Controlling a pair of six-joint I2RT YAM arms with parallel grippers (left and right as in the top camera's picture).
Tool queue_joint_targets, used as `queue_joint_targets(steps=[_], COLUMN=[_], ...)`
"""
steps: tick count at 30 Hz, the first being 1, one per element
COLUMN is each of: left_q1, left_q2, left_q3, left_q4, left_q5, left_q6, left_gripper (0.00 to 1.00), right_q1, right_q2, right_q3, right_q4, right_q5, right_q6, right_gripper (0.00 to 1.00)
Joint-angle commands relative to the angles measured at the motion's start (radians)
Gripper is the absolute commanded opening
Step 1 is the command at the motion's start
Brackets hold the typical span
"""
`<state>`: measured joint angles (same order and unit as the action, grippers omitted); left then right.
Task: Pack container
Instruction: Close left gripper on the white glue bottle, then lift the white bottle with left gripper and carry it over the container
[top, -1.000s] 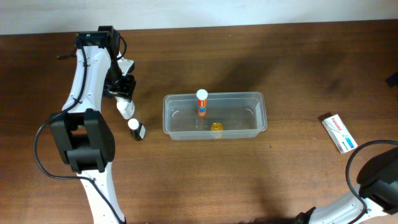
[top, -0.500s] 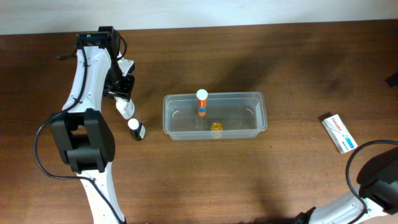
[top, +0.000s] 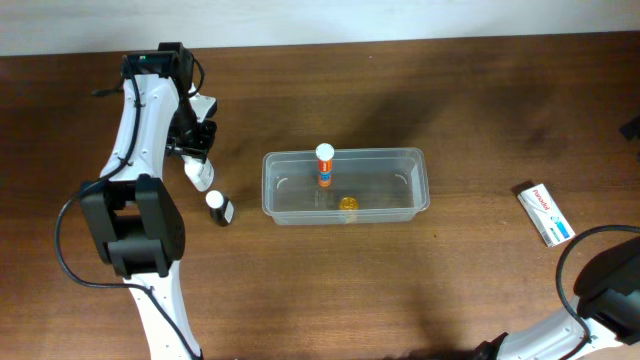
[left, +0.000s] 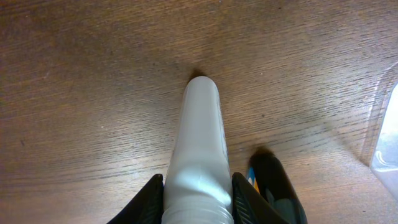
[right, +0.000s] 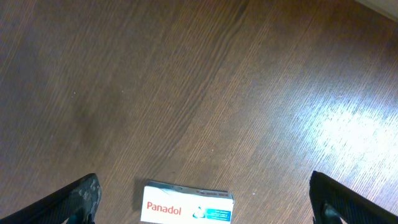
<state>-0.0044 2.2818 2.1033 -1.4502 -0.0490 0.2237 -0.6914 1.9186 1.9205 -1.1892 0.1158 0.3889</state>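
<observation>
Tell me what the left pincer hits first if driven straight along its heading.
The left pincer is shut on a white bottle that sticks out ahead, so the bottle's tip meets the wooden table first; it looks nearly there, depth unclear. The dark bottle sits off to one side.

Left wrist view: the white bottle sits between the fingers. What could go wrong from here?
The dark bottle sits close beside the white bottle in the left gripper; a sideways swing might knock it over. The orange tube stands upright in the container, so a careless drop there could topple it.
</observation>
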Motion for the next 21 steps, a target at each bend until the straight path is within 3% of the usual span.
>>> queue_joint_targets(steps=[1, 7, 14, 21], left_q1=[0.001, 0.001, -0.004, -0.014], left_q2=[0.010, 0.008, 0.005, 0.003], left_q3=[-0.014, 0.042, 0.336, 0.572], left_q4=[-0.006, -0.013, -0.085, -0.150], left_q5=[0.008, 0.007, 0.024, 0.354], left_q6=[0.005, 0.017, 0.150, 0.408], left_gripper=[0.29, 0.24, 0.24, 0.23], right_q1=[-0.003, -0.003, -0.003, -0.003], right_q2=[-0.012, -0.012, -0.012, -0.012], right_q3=[0.010, 0.009, 0.010, 0.010], right_q4=[0.000, 0.000, 0.000, 0.000], right_q5=[0.012, 0.013, 0.013, 0.013], right_q6=[0.005, 0.005, 0.005, 0.005], right_gripper=[0.98, 0.98, 0.98, 0.98])
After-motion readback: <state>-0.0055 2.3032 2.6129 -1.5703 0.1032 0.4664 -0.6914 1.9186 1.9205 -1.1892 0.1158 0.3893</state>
